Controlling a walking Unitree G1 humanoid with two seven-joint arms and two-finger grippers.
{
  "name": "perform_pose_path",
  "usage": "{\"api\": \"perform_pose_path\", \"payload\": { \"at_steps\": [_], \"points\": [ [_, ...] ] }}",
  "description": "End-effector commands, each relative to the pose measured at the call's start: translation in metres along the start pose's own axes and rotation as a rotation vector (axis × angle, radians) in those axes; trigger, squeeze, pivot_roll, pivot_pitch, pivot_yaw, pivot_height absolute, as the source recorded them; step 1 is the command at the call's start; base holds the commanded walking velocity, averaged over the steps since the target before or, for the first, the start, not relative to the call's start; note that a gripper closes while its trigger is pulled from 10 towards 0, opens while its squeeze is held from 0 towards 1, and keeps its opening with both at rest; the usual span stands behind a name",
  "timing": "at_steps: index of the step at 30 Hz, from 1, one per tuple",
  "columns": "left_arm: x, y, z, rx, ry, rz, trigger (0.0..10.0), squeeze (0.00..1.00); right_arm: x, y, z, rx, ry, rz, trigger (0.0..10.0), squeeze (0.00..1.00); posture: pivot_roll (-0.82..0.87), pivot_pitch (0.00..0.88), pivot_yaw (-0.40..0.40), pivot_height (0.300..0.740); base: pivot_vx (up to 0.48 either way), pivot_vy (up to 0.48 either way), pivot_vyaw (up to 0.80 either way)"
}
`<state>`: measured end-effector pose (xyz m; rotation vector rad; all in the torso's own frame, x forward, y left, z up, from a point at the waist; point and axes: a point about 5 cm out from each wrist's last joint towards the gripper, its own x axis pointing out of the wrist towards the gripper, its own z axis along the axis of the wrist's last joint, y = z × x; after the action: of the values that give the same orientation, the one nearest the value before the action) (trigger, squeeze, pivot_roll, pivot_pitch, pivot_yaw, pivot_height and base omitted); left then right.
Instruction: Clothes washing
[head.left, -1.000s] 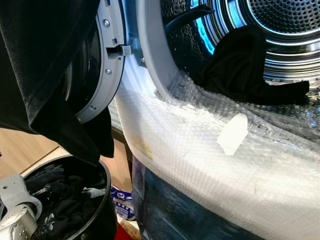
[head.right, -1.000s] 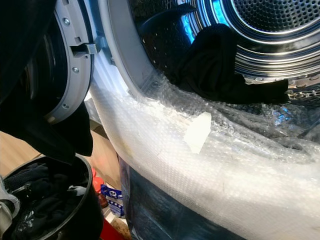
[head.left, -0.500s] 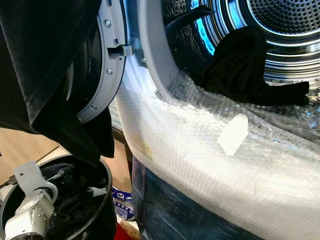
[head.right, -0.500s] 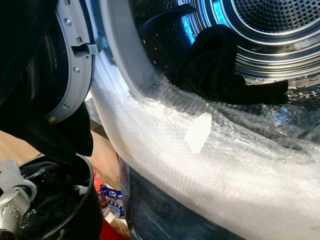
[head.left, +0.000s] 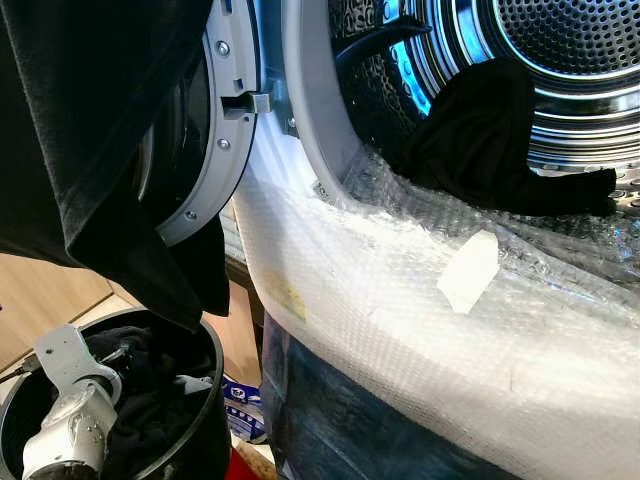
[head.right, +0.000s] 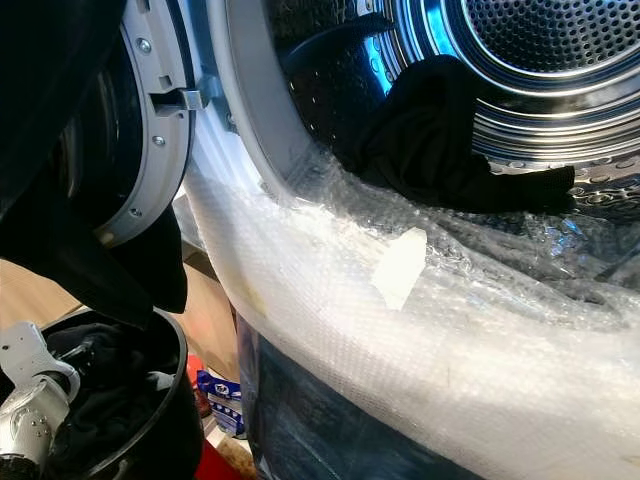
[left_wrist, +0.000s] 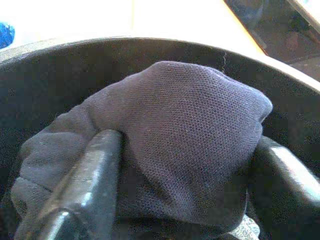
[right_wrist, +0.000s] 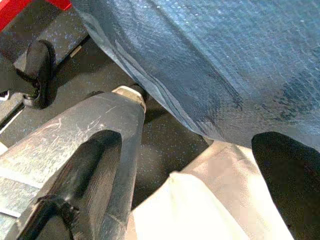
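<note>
A: Left gripper (left_wrist: 175, 165) down in black basket (head.left: 205, 395), near left; fingers open wide around bunched dark garment (left_wrist: 185, 130).
B: Right gripper (right_wrist: 200, 190)?
A: Fingers spread wide, nothing between; hanging idle low by blue-wrapped machine front.
B: Target?
A: Drum opening (head.left: 560, 60), far right and well above the basket. Black item (head.left: 480, 140) already lying inside, long axis left-right along drum floor.
B: Route?
A: Up and right, probably. Bubble-wrapped sill (head.left: 400, 290) between basket and drum; open door (head.left: 210, 130) and black cloth (head.left: 90, 150) draped overhead on left. Tight gap; likely snag on sill edge. Left arm nearer.
</note>
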<state>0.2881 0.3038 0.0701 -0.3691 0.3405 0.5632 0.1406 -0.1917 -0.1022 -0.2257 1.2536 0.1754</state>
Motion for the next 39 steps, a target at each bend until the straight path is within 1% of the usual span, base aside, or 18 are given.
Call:
{"api": "perform_pose_path", "payload": {
  "at_steps": [1, 6, 10, 15, 19, 27, 30, 33, 36, 39],
  "points": [
    [0.001, 0.001, -0.007, -0.002, 0.026, 0.015, 0.0, 0.00, 0.000, 0.004, -0.004, -0.032, 0.019, 0.018, 10.0, 0.00, 0.02, 0.000, -0.028, 0.740, 0.000, 0.000, 0.00],
    [0.001, 0.002, -0.004, -0.009, 0.015, 0.033, 0.0, 0.00, 0.000, 0.004, -0.003, -0.020, 0.015, 0.015, 10.0, 0.00, 0.02, 0.000, -0.029, 0.740, 0.000, 0.000, 0.00],
    [0.002, 0.004, -0.003, -0.011, 0.009, 0.051, 0.0, 0.00, 0.001, 0.007, -0.003, -0.055, 0.015, 0.047, 10.0, 0.00, 0.02, 0.012, -0.027, 0.740, 0.000, 0.000, 0.00],
    [0.001, 0.004, -0.002, -0.007, -0.003, 0.060, 0.0, 0.00, 0.001, 0.008, -0.003, -0.061, 0.016, 0.048, 10.0, 0.00, 0.02, 0.017, -0.025, 0.740, 0.000, 0.000, 0.00],
    [-0.001, 0.003, -0.002, -0.006, -0.012, 0.057, 0.0, 0.00, 0.001, 0.010, -0.004, -0.058, 0.019, 0.057, 10.0, 0.00, 0.01, 0.023, -0.020, 0.740, 0.000, 0.000, 0.00],
    [-0.004, 0.005, -0.003, 0.000, -0.015, 0.075, 0.0, 0.00, 0.001, 0.012, -0.008, -0.045, 0.029, 0.055, 10.0, 0.00, 0.02, 0.040, -0.013, 0.740, 0.000, 0.000, 0.00],
    [-0.005, 0.003, -0.003, -0.007, -0.017, 0.071, 0.0, 0.00, 0.001, 0.011, -0.008, -0.043, 0.032, 0.042, 10.0, 0.00, 0.02, 0.041, -0.014, 0.740, 0.000, 0.000, 0.00],
    [-0.006, 0.002, -0.001, -0.014, -0.023, 0.069, 0.0, 0.00, 0.001, 0.013, -0.006, -0.060, 0.014, 0.058, 10.0, 0.00, 0.03, 0.049, -0.009, 0.740, 0.000, 0.000, 0.00],
    [-0.009, 0.003, 0.003, -0.009, -0.042, 0.086, 0.0, 0.00, 0.001, 0.014, -0.003, -0.078, 0.002, 0.058, 10.0, 0.00, 0.03, 0.050, -0.007, 0.740, 0.000, 0.000, 0.00],
    [-0.014, 0.002, 0.008, -0.006, -0.079, 0.073, 0.0, 0.00, 0.002, 0.015, -0.001, -0.062, -0.002, 0.058, 10.0, 0.00, 0.04, 0.061, -0.008, 0.740, 0.000, 0.000, 0.00]
  ]
}}
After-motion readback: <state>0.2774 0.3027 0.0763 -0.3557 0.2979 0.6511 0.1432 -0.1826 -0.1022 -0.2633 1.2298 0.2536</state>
